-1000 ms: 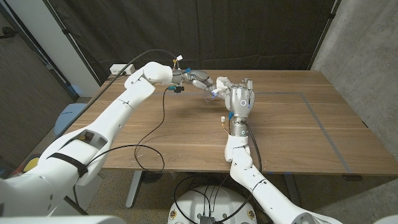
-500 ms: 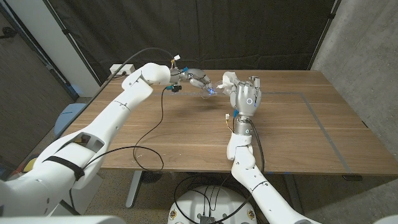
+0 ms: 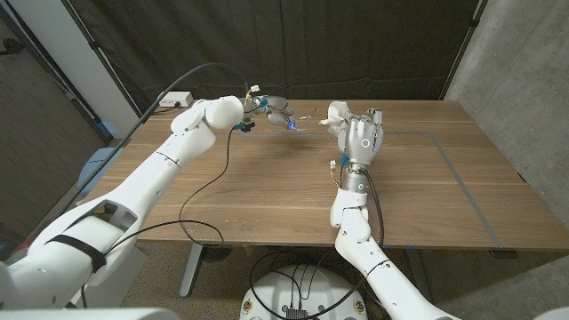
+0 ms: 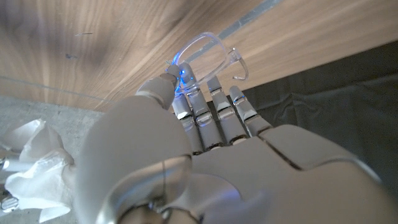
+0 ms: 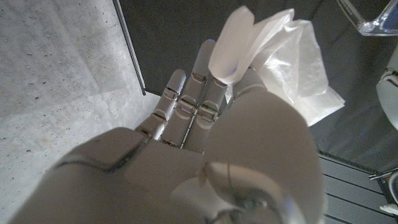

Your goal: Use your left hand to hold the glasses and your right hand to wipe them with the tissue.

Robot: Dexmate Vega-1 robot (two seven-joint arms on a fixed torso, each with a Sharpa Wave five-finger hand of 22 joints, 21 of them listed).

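Glasses are pinched at the fingertips of the left hand, raised above the tabletop. Right hand grips the tissue and stands near, apart from them. The glasses lie toward the left hand from the tissue, and the right hand has drawn away from them.

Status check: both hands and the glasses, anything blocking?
Left hand pinching clear glasses above table. Right hand gripping white tissue, apart from the lenses. Nothing between them.
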